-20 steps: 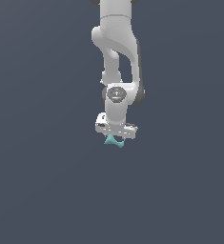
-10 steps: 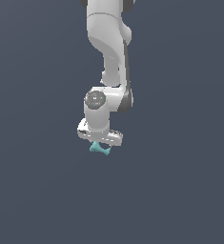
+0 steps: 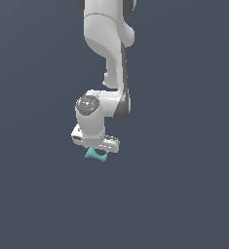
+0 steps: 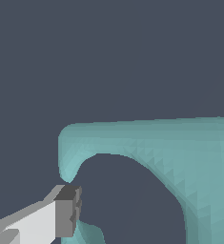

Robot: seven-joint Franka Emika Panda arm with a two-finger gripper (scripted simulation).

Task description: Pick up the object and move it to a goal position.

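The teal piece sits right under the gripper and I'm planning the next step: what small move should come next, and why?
Probably keep the grip and carry on slowly toward the goal. In the exterior view the teal piece hangs directly beneath the gripper; the wrist view shows one fingertip against its flared end. The other finger is out of view, so how secure the hold is cannot be confirmed, which argues for a gentle move.

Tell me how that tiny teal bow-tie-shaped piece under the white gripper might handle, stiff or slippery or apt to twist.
The tiny teal bow-tie-shaped piece probably stays stiff: its flared ends keep a crisp shape in the wrist view. It looks light, being far smaller than the white gripper. Its smooth curved waist might let it pivot or slip between the fingers.
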